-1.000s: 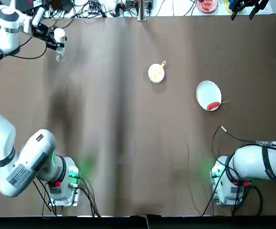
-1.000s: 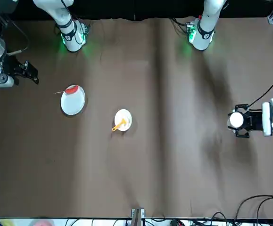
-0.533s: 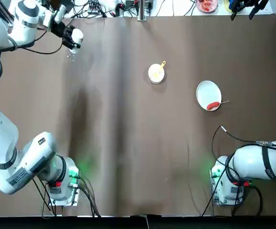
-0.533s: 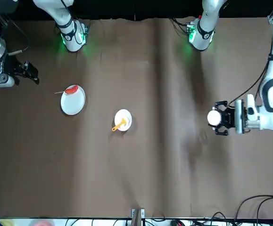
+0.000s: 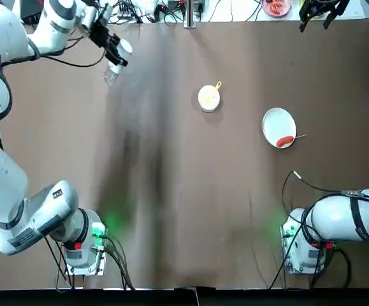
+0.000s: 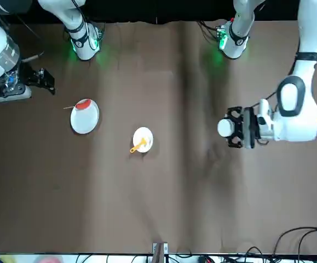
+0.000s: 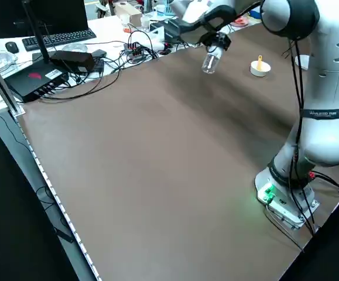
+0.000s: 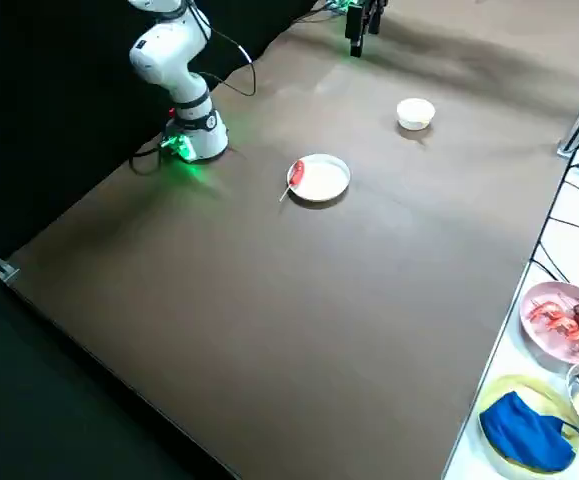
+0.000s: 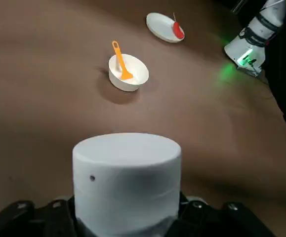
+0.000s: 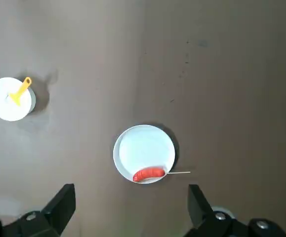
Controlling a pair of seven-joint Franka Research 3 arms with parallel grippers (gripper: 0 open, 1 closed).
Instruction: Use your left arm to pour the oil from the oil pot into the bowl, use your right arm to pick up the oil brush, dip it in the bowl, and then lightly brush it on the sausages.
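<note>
Well, the left tool (image 6: 236, 127) is up in the air above the brown desk (image 5: 171, 191), clamped tight around the oil pot (image 5: 114, 67) just below its white cap (image 9: 127, 170); the clear bottle hangs tilted under the fingers. It is over the robot's left half of the desk, toward the far edge, well apart from the bowl (image 5: 208, 98).

The bowl sits near the middle of the desk's far half, with the oil brush (image 5: 217, 87) resting in it, its orange handle leaning out over the rim. To the robot's right of the bowl lies the white plate (image 5: 278, 124), and the sausages (image 5: 285, 140) amount to one red piece at the plate's near edge, its thin stick poking out past the rim.

The right tool (image 10: 133, 217) hangs high over the plate with its fingers spread wide and nothing between them.
</note>
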